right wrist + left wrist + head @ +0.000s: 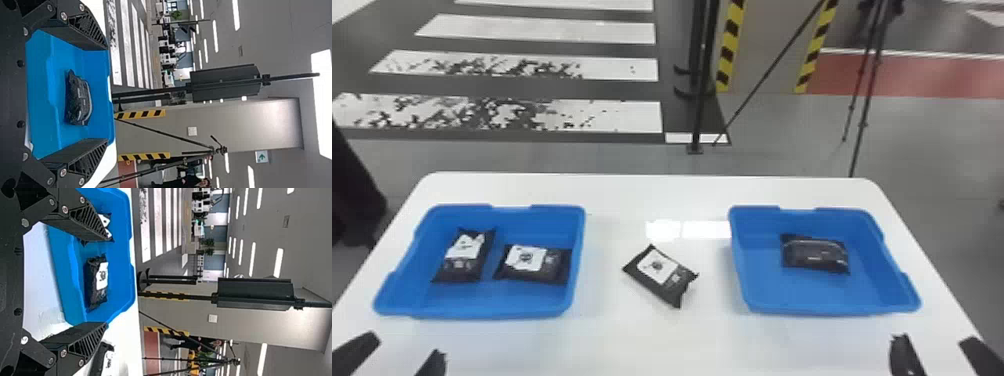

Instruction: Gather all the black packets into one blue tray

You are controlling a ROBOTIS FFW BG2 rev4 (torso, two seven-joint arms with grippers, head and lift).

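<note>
Right gripper (934,341) hangs apart from one packet (815,255), seemingly higher.

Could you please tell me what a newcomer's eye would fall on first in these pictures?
Probably the two bright blue trays, the left tray holding two black packets with white labels and the right tray holding one dark packet. Next, perhaps, the lone packet lying askew on the white table between them.
</note>
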